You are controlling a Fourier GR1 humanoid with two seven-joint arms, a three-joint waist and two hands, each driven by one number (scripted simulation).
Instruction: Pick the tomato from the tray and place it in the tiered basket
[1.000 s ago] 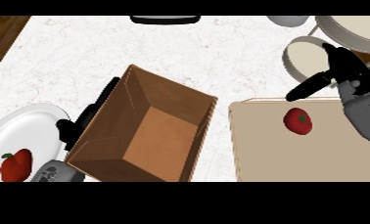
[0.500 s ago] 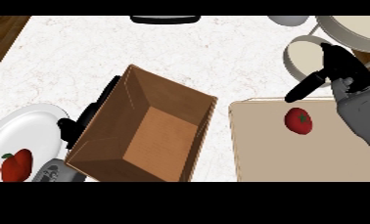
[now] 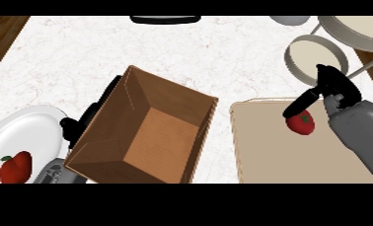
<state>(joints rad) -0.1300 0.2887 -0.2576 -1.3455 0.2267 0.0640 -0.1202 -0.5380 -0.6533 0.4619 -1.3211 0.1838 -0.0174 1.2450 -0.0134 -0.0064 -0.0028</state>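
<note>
Over the far right part of the tray (image 3: 270,146), the right hand (image 3: 331,88) is hanging just above the tomato (image 3: 301,123), its grey forearm coming in from the right edge. Its thumb is pointing down and leftward toward the top of the tomato while its fingers are reaching toward the far side; the hand is spread rather than curled, and nothing is sitting in its grasp. Whether the thumb tip is touching the tomato cannot be told. The tomato is lying on the beige tray, near the middle of its far edge. Just beyond the hand, the round tiers of the tiered basket (image 3: 310,57) are standing at the desk's far right. Left of the tray, a brown cardboard box (image 3: 149,131) is sitting open and tilted on the white marbled desk (image 3: 146,42). At the box's left side the left hand (image 3: 69,127) is showing only as dark parts, and whether it is open or closed cannot be told. A white plate (image 3: 29,126) at the lower left edge is carrying a red vegetable (image 3: 16,167).
</note>
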